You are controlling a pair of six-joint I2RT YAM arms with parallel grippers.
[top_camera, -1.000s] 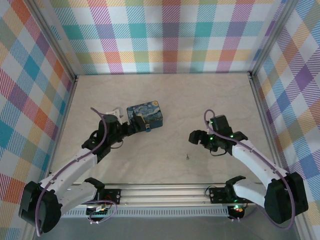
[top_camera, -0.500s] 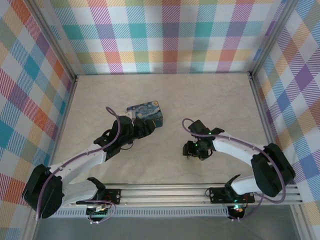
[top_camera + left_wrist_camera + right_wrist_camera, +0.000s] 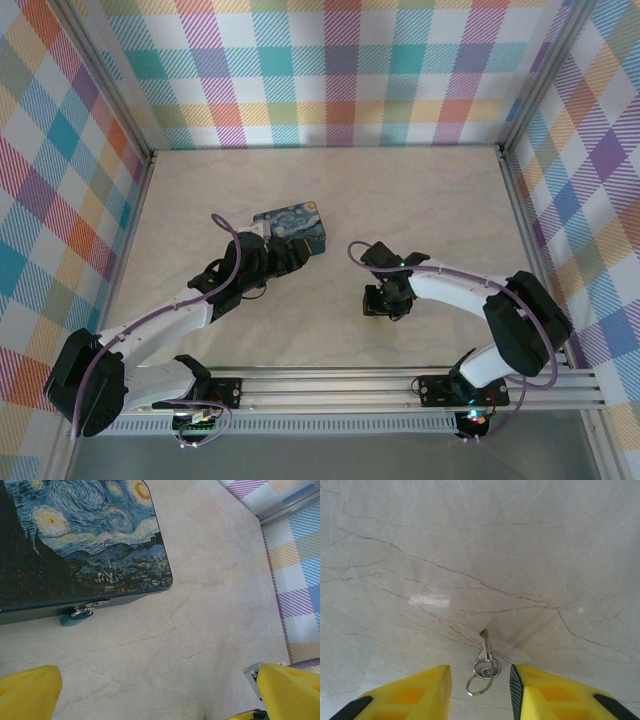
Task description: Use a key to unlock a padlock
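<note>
From above, the left gripper (image 3: 283,258) sits at the near edge of the painted tin (image 3: 292,228) and covers that side of it. We cannot make out the padlock there, and the arm's dark body hides how the fingers stand. The right gripper (image 3: 381,302) is low over the table (image 3: 440,200), near the middle and well apart from the tin. It hides whatever lies beneath it. The table beyond the tin is open up to the plaid walls (image 3: 340,70), and so is the stretch to the right of the right arm.

In the left wrist view, the tin is cut off at the top and left edges of the frame. The padlock (image 3: 74,618) is tucked against the tin's near side. Only a sliver of its blue body shows under the rim, with the silvery shackle at the tin's clasp; its keyhole is out of sight. The left fingers (image 3: 27,692) are spread wide, one pad in each lower corner and both well short of the padlock. Bare table runs between them and off to the right, as far as the wall's metal rail (image 3: 290,510).

In the right wrist view, the key (image 3: 485,652) lies flat on the table with its blade pointing away. Its round head lies level with the tips of the right fingers (image 3: 410,695), and its ring (image 3: 479,684) hangs into the gap between them. The pads stand partly apart, with a narrow gap on each side of the key, and we see no contact. The bottom edge cuts off the fingers' lower parts. Ahead of the key the table is clear.
</note>
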